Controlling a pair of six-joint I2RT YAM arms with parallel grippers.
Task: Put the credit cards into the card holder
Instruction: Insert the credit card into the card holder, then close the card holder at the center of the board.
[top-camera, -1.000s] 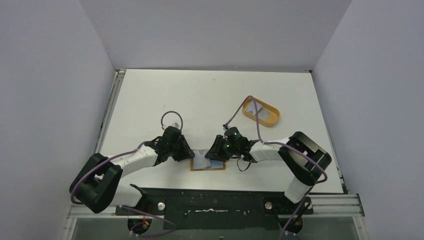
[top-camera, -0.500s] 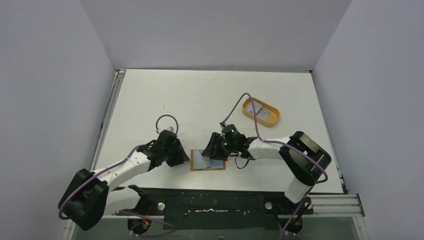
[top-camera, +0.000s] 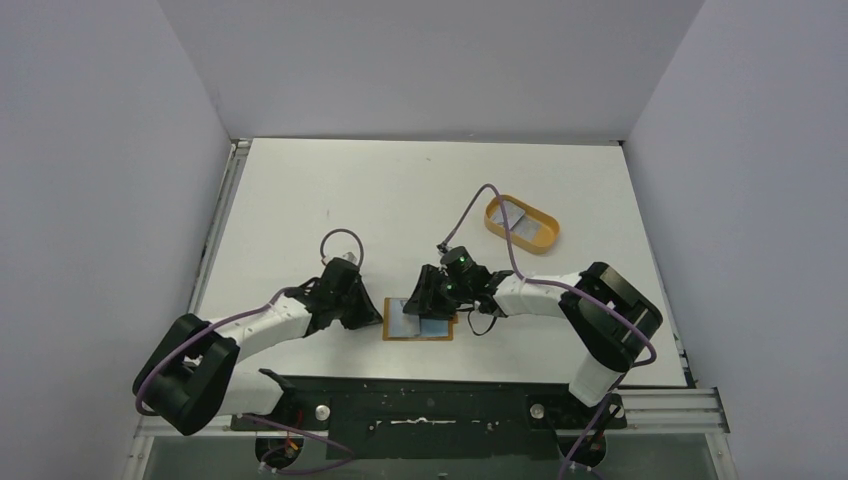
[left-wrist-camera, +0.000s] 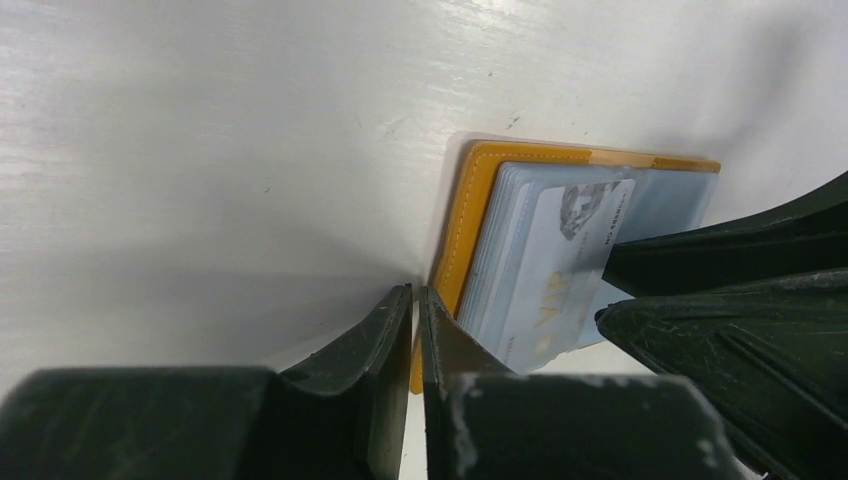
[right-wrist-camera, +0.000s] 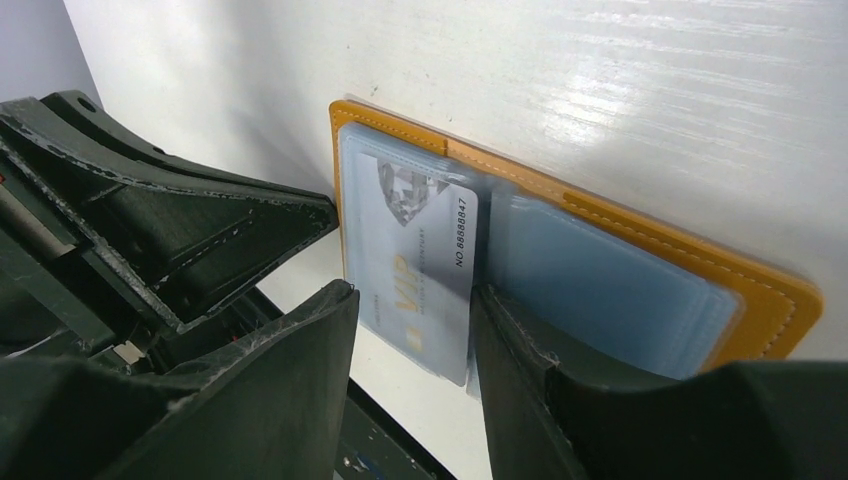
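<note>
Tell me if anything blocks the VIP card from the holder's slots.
Nothing visible does. The card lies on the holder, within its edges, between the open right gripper's jaws. The shut left gripper sits at the holder's edge, beside the card.

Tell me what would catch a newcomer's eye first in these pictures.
The open orange card holder lies near the table's front edge. A pale VIP card rests on the half toward the left claw, within the holder's edges. That claw, all but shut, sits at the holder's edge, while the right claw straddles the card with fingers apart.
</note>
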